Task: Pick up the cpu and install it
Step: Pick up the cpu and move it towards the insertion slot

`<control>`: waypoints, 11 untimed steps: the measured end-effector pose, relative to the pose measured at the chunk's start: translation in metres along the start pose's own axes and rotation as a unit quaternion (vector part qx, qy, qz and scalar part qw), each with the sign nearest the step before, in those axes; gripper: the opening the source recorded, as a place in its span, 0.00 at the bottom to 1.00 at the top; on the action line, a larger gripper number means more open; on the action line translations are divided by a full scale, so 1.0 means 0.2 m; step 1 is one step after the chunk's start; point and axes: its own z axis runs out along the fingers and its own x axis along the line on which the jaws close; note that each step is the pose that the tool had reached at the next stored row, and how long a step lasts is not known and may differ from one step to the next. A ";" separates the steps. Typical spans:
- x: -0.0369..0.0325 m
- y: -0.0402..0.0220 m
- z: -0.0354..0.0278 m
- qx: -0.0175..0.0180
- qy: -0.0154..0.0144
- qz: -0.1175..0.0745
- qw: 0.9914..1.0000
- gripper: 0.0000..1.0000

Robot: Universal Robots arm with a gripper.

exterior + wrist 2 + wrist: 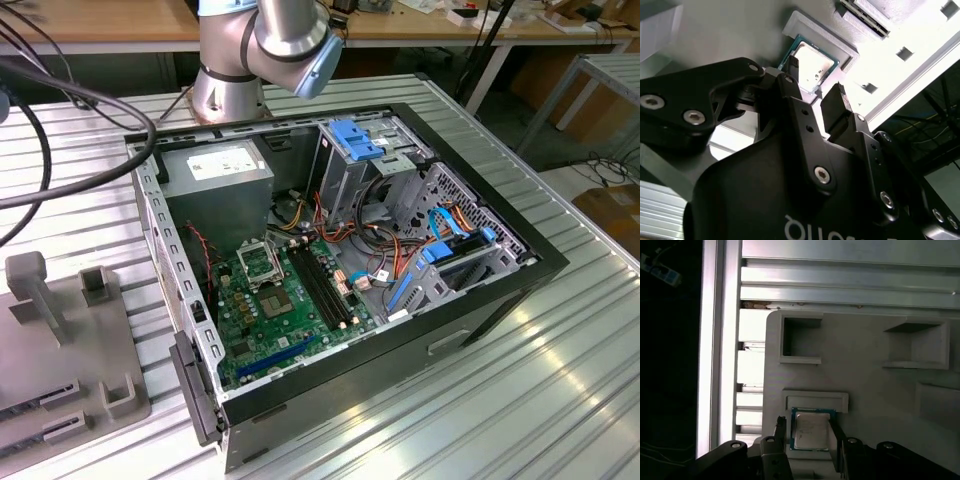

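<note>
Closest to the lens in the second wrist view is the black gripper (815, 80), its fingers (840, 107) apart with one on each side of the cpu (812, 65). The chip lies flat, silver top up, in a shallow recess of a grey holder plate (840, 42). Whether the fingers touch its edges cannot be made out.

In the first wrist view the cpu (810, 431) sits squarely between the two fingertips. Other recesses of the plate lie beyond it, and past them the ribbed aluminium table (840, 282).

In the exterior view, an open computer case (480, 300) lies on that table. Inside are a green motherboard (265, 320) and a silver-framed socket (258, 262). Behind the case is the arm (270, 40), and beyond it wooden benches (100, 20). At the exterior view's left is the grey plate (60, 360).
</note>
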 end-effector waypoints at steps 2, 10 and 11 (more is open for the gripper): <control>-0.006 -0.001 0.005 0.000 0.000 0.004 1.000 0.46; -0.010 -0.001 0.011 0.000 0.000 0.006 1.000 0.46; -0.010 -0.001 0.011 0.000 0.000 0.006 1.000 0.46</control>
